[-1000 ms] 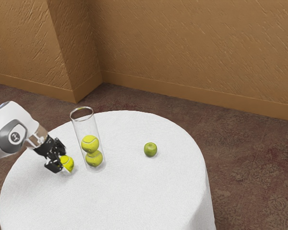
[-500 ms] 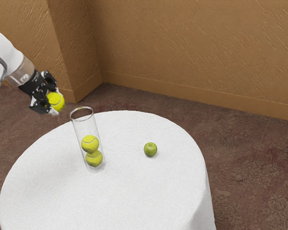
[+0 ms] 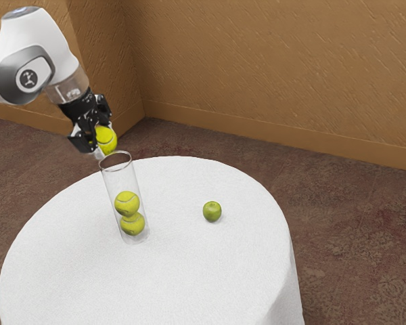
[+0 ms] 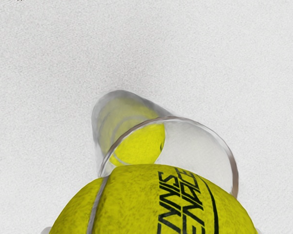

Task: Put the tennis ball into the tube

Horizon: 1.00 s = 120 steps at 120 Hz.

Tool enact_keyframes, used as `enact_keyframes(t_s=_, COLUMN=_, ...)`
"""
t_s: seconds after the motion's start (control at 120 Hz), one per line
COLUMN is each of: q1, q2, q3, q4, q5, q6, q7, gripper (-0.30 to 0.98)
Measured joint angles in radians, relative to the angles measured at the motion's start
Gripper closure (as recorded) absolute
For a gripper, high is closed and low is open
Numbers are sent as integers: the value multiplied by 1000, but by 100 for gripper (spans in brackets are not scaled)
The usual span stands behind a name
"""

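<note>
Tan, rough-plastered walls (image 3: 271, 68) rose behind the scene, a plain skirting along their foot, with one section jutting forward towards the exterior view's left. Below them spread a dark reddish-brown patterned carpet (image 3: 355, 247). On it was a round desk (image 3: 189, 284) draped in a white woven cloth. A white robot arm (image 3: 44, 40) with grey joint covers reached in from the exterior view's left, over the desk's far left edge as that view showed it.

A tall, clear cylindrical tube (image 3: 125, 179) with a thin dark rim stood on its base, nearer the desk's left edge than its right in the exterior view, its mouth open at the top. The black two-fingered pincer (image 3: 103, 140) was above the desk, near the tube's mouth, pinching a yellow-green felt tennis ball (image 3: 107, 139) between its fingers. That ball, the one to be put in, was outside the tube, close to the rim; whether it touched the rim could not be told. In the wrist view it bore black lettering and overlapped part of the mouth.

Two more yellow-green tennis balls (image 3: 127, 203) lay stacked inside the tube's lower part. A small, round green apple (image 3: 212, 211) sat between the tube and the desk's right edge in the exterior view, well apart from the tube.
</note>
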Motion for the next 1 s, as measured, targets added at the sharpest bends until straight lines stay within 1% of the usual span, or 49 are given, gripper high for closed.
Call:
enact_keyframes(t_s=0.1, q1=-6, q2=48, q3=7, q4=33, q5=-7, q6=-12, q7=0, gripper=31)
enact_keyframes(t_s=0.217, q1=-5, q2=130, q3=16, q4=78, q5=-40, q6=-20, q7=5, gripper=31)
enact_keyframes(t_s=0.417, q1=0, q2=146, q3=16, q4=89, q5=-64, q6=-27, q7=13, gripper=31)
enact_keyframes(t_s=0.608, q1=3, q2=148, q3=16, q4=89, q5=-78, q6=-29, q7=17, gripper=14)
enact_keyframes(t_s=0.817, q1=8, q2=139, q3=7, q4=89, q5=-79, q6=-53, q7=21, gripper=5)
enact_keyframes(t_s=0.933, q1=12, q2=115, q3=-85, q4=216, q5=-52, q6=-172, q7=53, gripper=3)
enact_keyframes(t_s=0.958, q1=42, q2=110, q3=-130, q4=241, q5=-44, q6=-204, q7=73, gripper=3)
enact_keyframes(t_s=1.0, q1=130, q2=105, q3=-233, q4=277, q5=-35, q6=-254, q7=123, gripper=2)
